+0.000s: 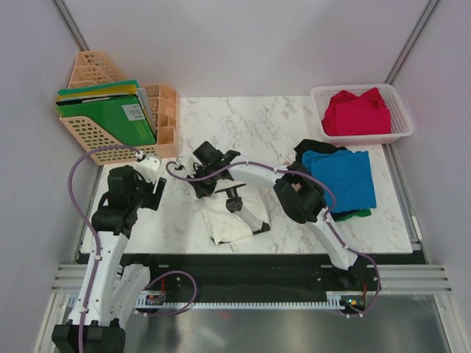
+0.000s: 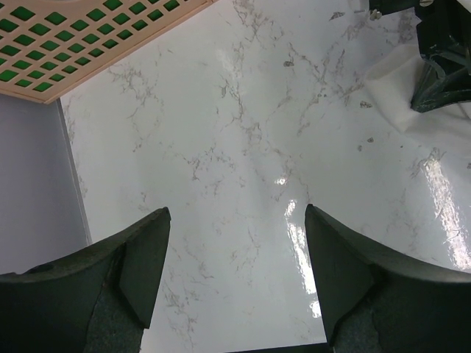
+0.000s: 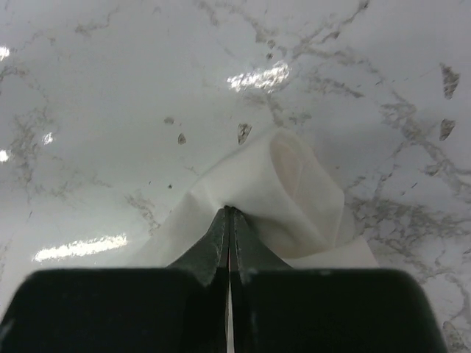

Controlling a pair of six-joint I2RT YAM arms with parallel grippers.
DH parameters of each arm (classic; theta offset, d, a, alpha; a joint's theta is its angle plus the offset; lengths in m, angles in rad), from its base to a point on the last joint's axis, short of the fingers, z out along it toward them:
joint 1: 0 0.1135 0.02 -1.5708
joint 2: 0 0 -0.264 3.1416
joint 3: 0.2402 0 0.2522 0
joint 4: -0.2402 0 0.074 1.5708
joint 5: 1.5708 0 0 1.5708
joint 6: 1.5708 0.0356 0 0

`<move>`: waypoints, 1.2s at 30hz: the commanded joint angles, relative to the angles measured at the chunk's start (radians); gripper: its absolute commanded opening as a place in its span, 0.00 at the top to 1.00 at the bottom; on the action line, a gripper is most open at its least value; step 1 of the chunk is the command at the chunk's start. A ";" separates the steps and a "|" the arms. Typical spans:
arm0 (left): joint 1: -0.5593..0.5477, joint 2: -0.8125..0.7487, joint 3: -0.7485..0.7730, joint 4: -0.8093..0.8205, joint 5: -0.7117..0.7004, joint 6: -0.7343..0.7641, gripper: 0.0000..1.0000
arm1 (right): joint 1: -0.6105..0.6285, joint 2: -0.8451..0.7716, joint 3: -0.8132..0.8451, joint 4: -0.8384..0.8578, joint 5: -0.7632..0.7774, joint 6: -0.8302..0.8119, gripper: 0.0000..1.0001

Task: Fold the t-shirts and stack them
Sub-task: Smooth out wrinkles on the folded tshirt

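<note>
A pale white t-shirt [image 1: 229,223] lies bunched on the marble table near the front middle. My right gripper [image 1: 207,188] reaches left across the table and is shut on an edge of it. In the right wrist view the closed gripper [image 3: 229,209] pinches a raised fold of the white cloth [image 3: 294,184]. My left gripper [image 1: 152,193] is open and empty over bare marble [image 2: 243,132], to the left of the shirt. A corner of the shirt [image 2: 397,95] shows in the left wrist view. A bright blue t-shirt [image 1: 342,176] lies on top of a black one [image 1: 318,148] at the right. A red t-shirt [image 1: 357,112] sits in the basket.
A white mesh basket [image 1: 401,110] stands at the back right. A peach file rack [image 1: 158,118] with green folders [image 1: 110,118] stands at the back left, and its edge shows in the left wrist view [image 2: 96,44]. A green cloth edge [image 1: 358,215] sticks out under the blue stack.
</note>
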 commanded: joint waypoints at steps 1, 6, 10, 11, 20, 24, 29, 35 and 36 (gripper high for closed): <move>0.007 0.005 0.000 0.012 0.035 -0.005 0.19 | 0.011 0.026 -0.110 0.109 0.202 -0.007 1.00; 0.007 0.020 0.001 0.010 0.050 -0.002 0.19 | 0.013 -0.018 -0.187 0.343 0.477 0.010 1.00; 0.007 0.019 0.006 -0.001 0.064 -0.001 0.19 | 0.013 0.012 -0.134 0.372 0.629 0.001 1.00; 0.007 0.017 0.004 -0.002 0.063 0.001 0.19 | 0.015 0.014 -0.134 0.381 0.637 0.001 1.00; 0.007 0.014 0.000 -0.005 0.075 0.005 0.19 | 0.027 -0.096 -0.244 0.452 0.554 0.007 1.00; 0.007 0.029 0.003 -0.004 0.093 0.008 0.19 | 0.025 -0.179 -0.282 0.492 0.573 -0.009 1.00; 0.007 0.058 0.012 -0.027 0.151 0.019 0.18 | 0.025 -0.339 -0.281 0.509 0.616 -0.013 0.85; 0.007 0.155 0.049 -0.138 0.259 0.056 0.18 | 0.024 -0.500 -0.246 0.308 0.675 -0.061 0.02; 0.007 0.169 0.053 -0.161 0.292 0.068 0.18 | 0.019 -0.500 -0.240 0.308 0.676 -0.061 0.02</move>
